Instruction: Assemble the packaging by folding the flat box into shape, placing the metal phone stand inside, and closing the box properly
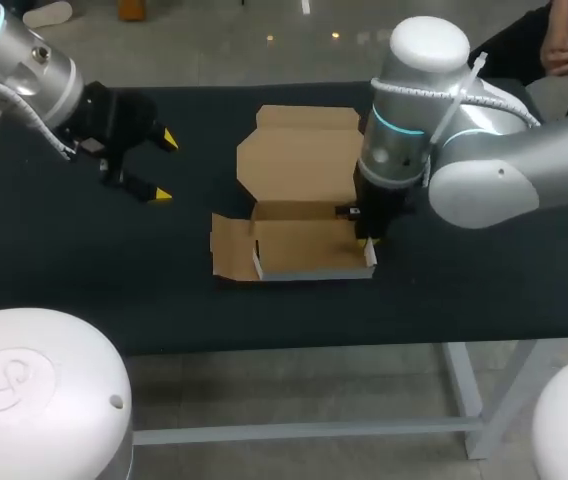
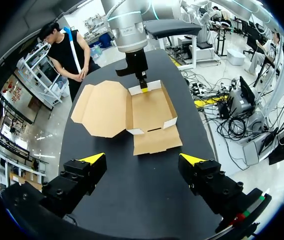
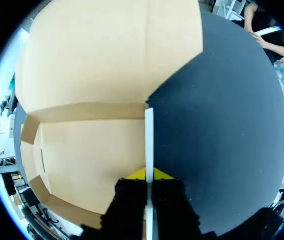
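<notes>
A brown cardboard box (image 1: 299, 245) lies partly folded in the middle of the black table. Its lid (image 1: 299, 160) lies flat behind the tray, and one side flap (image 1: 229, 250) lies flat on the tray's left. My right gripper (image 1: 367, 240) comes straight down at the tray's right side. In the right wrist view this gripper (image 3: 148, 175) is shut on the upright side wall (image 3: 149, 140), one finger on each face. My left gripper (image 1: 159, 165) hovers open and empty to the left of the box. In the left wrist view its yellow tips stand wide apart (image 2: 143, 160), and the box (image 2: 149, 107) lies well ahead of them.
The table (image 1: 84, 280) is bare black cloth on both sides of the box. Its front edge (image 1: 294, 340) runs close below the tray. My right arm's elbow (image 1: 504, 170) hangs over the right half of the table.
</notes>
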You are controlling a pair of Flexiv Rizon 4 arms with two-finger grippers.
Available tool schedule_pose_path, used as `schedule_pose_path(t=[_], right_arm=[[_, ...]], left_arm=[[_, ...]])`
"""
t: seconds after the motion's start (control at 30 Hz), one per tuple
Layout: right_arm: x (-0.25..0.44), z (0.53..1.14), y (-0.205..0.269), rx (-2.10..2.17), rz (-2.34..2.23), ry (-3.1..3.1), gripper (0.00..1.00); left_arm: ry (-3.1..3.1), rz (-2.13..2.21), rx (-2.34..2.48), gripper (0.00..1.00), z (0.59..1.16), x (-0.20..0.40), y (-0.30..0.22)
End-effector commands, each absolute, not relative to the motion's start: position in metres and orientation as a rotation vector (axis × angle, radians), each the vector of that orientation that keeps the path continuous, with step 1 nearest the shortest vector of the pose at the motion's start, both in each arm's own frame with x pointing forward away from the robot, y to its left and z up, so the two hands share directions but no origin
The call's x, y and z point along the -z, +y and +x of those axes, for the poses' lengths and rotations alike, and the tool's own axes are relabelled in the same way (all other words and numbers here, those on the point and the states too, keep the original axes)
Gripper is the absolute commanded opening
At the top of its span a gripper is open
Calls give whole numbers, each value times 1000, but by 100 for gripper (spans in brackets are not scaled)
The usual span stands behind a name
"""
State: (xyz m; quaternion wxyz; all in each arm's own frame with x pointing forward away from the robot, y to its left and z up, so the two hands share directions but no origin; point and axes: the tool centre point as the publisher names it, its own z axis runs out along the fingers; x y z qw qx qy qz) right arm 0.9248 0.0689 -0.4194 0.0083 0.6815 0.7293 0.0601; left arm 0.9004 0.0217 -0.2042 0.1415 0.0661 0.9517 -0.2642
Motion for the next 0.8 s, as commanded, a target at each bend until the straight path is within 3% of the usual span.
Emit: schedule_pose_path(t=[0.03, 0.8], right_arm=[[415, 929, 75, -98, 2136, 2286, 0], [421, 928, 78, 11, 2143, 2251, 0]], left_arm=[[2752, 190, 756, 100, 900, 203, 22], [2752, 190, 756, 100, 900, 203, 22]])
